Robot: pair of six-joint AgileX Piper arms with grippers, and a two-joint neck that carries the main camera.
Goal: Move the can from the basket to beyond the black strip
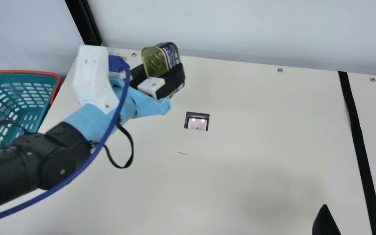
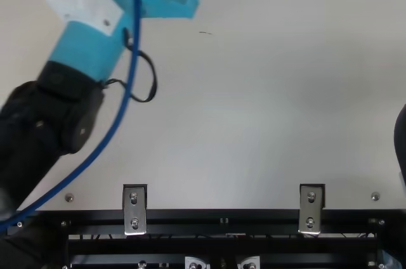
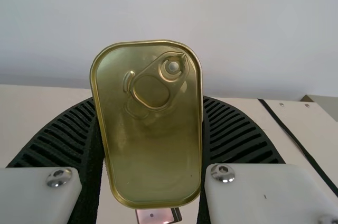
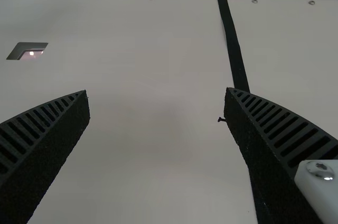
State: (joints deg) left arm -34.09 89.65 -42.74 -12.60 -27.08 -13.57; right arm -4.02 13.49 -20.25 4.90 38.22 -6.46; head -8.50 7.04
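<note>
One cream counter (image 1: pixel 240 140) spans the scene, the teal basket (image 1: pixel 41 101) at its left end and the black strip (image 1: pixel 357 140) far to the right. The right hand (image 4: pixel 156 91) is wide, holding nothing; the left hand (image 3: pixel 150 100) grips the can (image 1: pixel 156 62) by its long sides, above the counter between basket and strip. Likely stiff and modestly heavy, its smooth metal may slip (those side walls suit ribbed fingers), so spare the lid and small ring-pull (image 3: pixel 173 66).
</note>
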